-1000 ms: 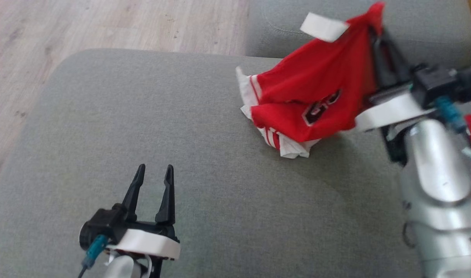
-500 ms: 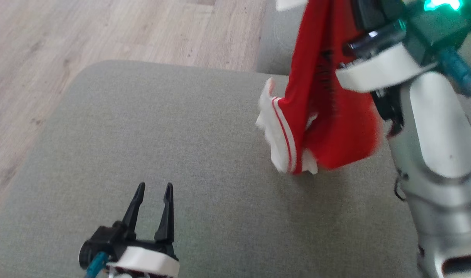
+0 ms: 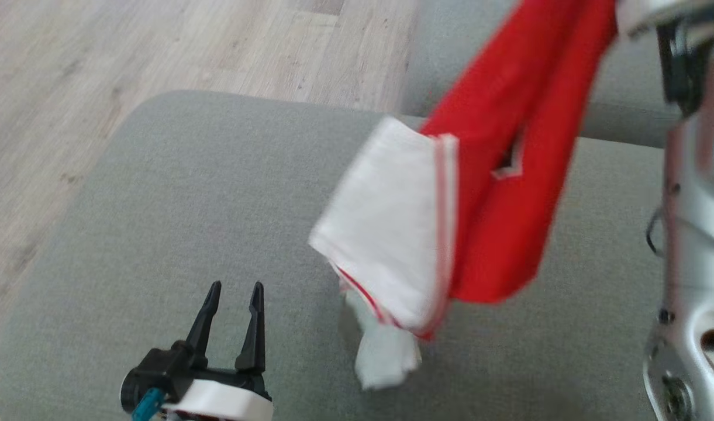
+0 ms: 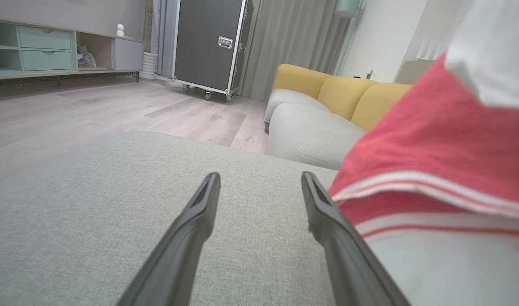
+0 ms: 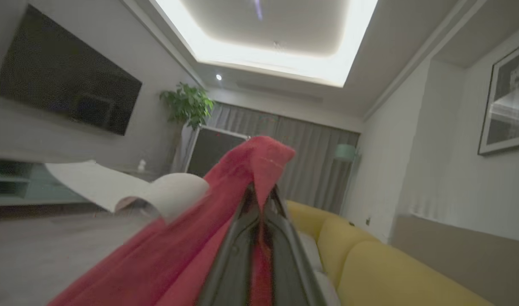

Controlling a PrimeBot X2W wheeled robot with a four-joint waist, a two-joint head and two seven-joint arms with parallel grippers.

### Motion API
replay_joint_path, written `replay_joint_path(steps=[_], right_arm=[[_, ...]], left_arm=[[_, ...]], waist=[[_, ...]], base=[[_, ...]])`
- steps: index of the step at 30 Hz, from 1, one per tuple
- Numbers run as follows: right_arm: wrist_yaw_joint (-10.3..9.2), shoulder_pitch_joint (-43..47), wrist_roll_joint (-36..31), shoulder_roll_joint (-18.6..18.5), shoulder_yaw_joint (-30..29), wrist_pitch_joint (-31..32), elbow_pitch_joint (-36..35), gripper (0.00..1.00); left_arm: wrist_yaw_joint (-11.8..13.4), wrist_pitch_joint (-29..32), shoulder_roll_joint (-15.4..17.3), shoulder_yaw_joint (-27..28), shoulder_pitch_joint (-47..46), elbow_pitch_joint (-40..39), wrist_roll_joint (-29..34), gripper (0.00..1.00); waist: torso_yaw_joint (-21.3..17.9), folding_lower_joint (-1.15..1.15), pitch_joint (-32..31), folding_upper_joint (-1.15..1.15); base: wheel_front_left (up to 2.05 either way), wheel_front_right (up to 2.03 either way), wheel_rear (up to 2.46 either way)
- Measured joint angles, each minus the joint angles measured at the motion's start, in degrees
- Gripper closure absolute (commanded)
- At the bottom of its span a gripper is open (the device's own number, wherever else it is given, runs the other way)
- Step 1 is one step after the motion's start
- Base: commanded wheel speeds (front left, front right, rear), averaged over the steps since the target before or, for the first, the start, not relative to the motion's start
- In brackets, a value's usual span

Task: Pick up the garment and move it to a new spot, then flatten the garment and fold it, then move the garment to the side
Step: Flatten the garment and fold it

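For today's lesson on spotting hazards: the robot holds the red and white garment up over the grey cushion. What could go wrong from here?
1. The right gripper pinches just a small fold of the garment; the cloth, blurred in motion, may slip out.
2. Its white hem hangs close to the open left gripper and could snag on a finger.

My left gripper [image 3: 235, 290] rests low over the grey fabric cushion [image 3: 158, 204], fingers parted and empty, while the red fabric garment with white striped trim [image 3: 497, 245] hangs, blurred, from upper right beside my silver right forearm [image 3: 693, 204].
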Motion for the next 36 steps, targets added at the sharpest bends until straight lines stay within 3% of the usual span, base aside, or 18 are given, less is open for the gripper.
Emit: replay_joint_path(steps=[9, 10, 18, 26, 31, 36], right_arm=[[0.00, 10.5, -14.5, -6.1, -21.2, 5.4, 20.3, 1.00], [0.00, 10.5, -15.8, -7.0, -23.2, 5.3, 22.0, 0.00], [-0.01, 8.8, -20.6, -5.8, -28.5, -1.7, 29.5, 0.00], [-0.01, 6.9, -19.4, -1.7, -26.3, -11.7, 32.5, 0.00], [0.00, 7.5, -12.4, 0.7, -20.9, -14.5, 30.3, 0.00], [0.00, 16.0, 3.4, 0.8, -9.6, -14.7, 17.7, 0.00]], left_arm=[[0.0, 0.0, 0.0, -1.6, -1.2, -0.2, -0.1, 0.00], [0.0, 0.0, 0.0, -1.7, -1.7, -0.2, -0.3, 0.00], [0.2, 0.0, -0.1, -1.9, -3.9, -0.4, -0.6, 0.00], [0.1, 0.0, -0.1, -1.2, -4.2, -1.8, -0.6, 0.00], [0.1, 0.0, -0.1, -0.9, -4.2, -1.9, -0.6, 0.00], [0.1, 0.0, -0.1, -1.1, -4.3, -1.9, -0.7, 0.00]], waist=[[1.9, 0.01, 4.4, 0.00], [2.2, 0.01, 4.9, 0.00], [1.9, 0.00, 7.2, 0.00], [-1.8, 0.00, 5.8, 0.00], [-5.2, 0.00, 4.2, 0.00], [-8.7, 0.00, 2.9, 0.00]], base=[[0.00, 0.00, 0.00], [0.00, 0.00, 0.00], [0.00, 0.00, 0.00], [0.00, 0.00, 0.00], [0.00, 0.00, 0.00], [0.00, 0.00, 0.00]])
